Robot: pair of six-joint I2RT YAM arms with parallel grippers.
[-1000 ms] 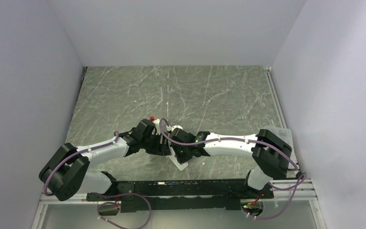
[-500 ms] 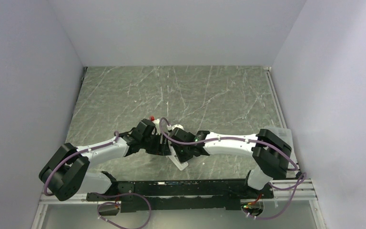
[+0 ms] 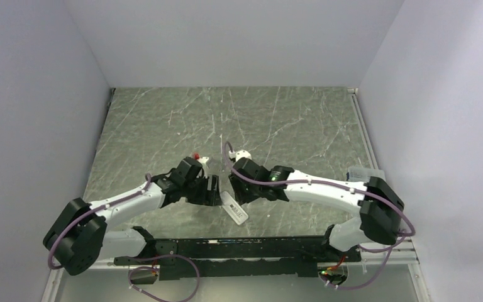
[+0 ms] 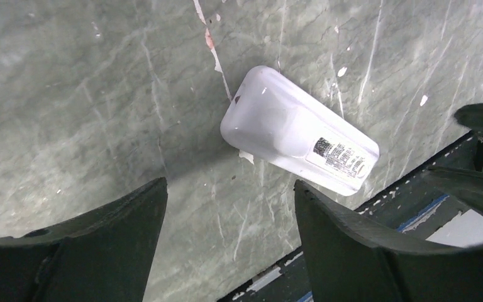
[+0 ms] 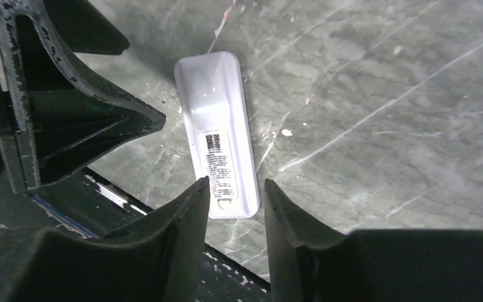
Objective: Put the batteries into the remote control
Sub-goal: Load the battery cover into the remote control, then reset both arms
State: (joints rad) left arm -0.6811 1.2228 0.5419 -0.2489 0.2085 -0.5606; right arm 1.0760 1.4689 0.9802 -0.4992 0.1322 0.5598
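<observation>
The remote control [image 3: 234, 209] is a slim white bar lying flat on the marble table near its front edge, label side up, with nothing gripping it. It also shows in the left wrist view [image 4: 299, 132] and the right wrist view [image 5: 217, 132]. My left gripper [image 4: 231, 185] hangs open just left of it, with only bare table between the fingers. Just right of the remote's unlabelled end, my right gripper [image 5: 236, 182] is open and holds nothing. No recess shows on the remote. The batteries are out of view.
A black rail [image 3: 226, 248] runs along the table's near edge, just in front of the remote. A clear plastic box [image 3: 361, 171] sits at the right edge behind the right arm. White walls close in the table on three sides.
The right gripper has opened and the left has opened wider. The right has drawn up and back from the remote, while the left has barely moved. The remote now lies free on the table.
</observation>
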